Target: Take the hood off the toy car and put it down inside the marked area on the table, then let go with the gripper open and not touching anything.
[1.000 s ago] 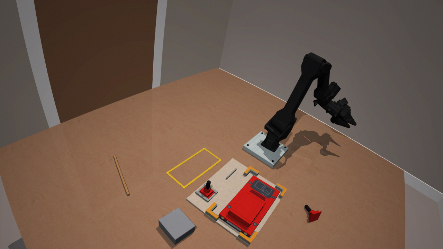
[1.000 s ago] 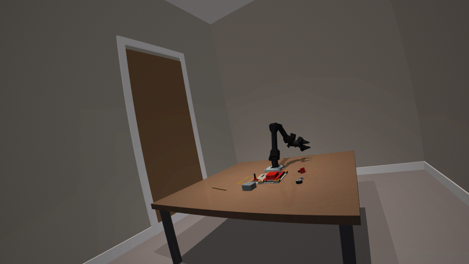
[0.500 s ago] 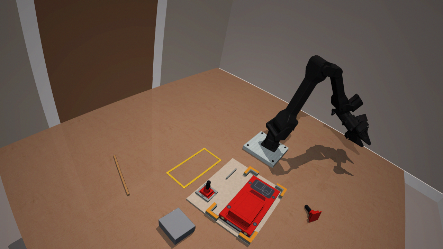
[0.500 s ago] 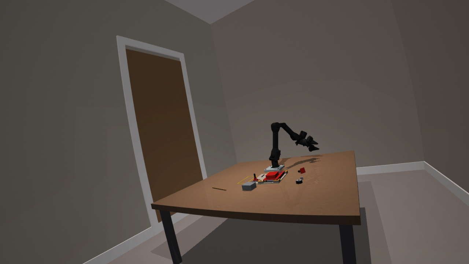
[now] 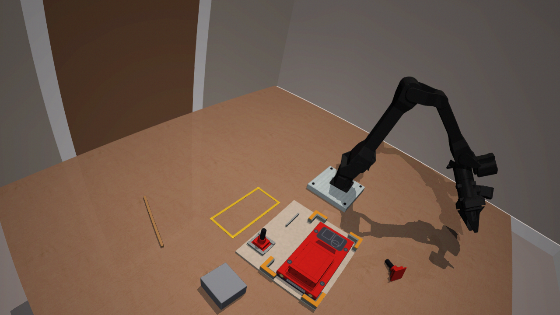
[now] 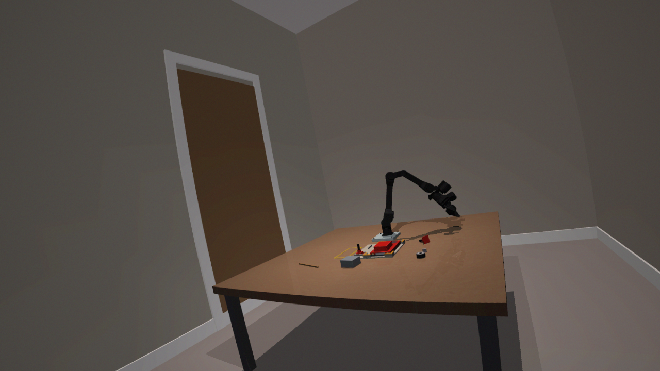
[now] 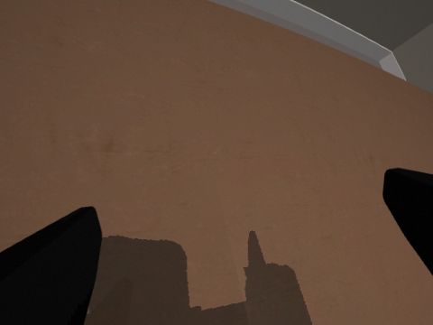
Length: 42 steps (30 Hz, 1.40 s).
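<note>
The toy car (image 5: 339,256) (image 6: 396,248) sits among orange corner brackets on a pale board (image 5: 283,239). Its raised red hood (image 5: 313,256) (image 6: 382,246) is on it. The marked area, a yellow outline (image 5: 235,203) (image 6: 342,252), lies beside the board, with nothing inside it. My gripper (image 5: 475,230) (image 6: 458,216) (image 7: 245,202) is open and empty, above the table far to the right of the car. Its two fingers stand wide apart in the wrist view, with only table and shadow between them. The car and hood are out of the wrist view.
A red part with a black handle (image 5: 398,272) (image 6: 425,239) lies right of the car. Another black-handled red part (image 5: 261,243) stands on the board near a thin pin (image 5: 292,219). A grey block (image 5: 223,284) (image 6: 349,262), a wooden stick (image 5: 153,222) (image 6: 308,265) and a black round piece (image 6: 420,254) lie around.
</note>
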{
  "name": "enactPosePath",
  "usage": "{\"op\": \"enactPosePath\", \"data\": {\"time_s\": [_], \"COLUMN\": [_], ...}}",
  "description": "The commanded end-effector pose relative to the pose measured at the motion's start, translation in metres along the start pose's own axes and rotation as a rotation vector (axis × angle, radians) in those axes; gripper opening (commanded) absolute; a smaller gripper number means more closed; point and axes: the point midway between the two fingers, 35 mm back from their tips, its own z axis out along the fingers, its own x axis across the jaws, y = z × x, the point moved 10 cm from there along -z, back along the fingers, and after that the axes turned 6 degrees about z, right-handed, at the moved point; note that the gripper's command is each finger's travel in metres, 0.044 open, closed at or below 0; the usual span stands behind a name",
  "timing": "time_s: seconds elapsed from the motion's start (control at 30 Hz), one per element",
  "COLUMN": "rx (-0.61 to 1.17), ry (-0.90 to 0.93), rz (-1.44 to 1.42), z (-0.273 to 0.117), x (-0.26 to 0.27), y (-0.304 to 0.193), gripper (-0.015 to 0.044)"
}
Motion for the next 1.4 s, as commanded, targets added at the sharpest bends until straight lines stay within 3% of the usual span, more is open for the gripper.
{"op": "enactPosePath", "data": {"time_s": [0.0, 0.37, 0.67, 0.97, 1.37], "rx": [0.113, 0.385, 0.597, 0.757, 0.943], "ry": [-0.035, -0.115, -0.161, -0.199, -0.238], "rz": [0.106, 0.352, 0.619, 0.932, 1.312], "z": [0.030, 0.082, 0.096, 0.085, 0.037], "x": [-0.045, -0.159, -0.266, -0.351, -0.431], "y": [-0.002, -0.025, -0.068, -0.120, -0.197], "gripper": [0.0440, 0.0440, 0.0440, 0.0440, 0.0440]}}
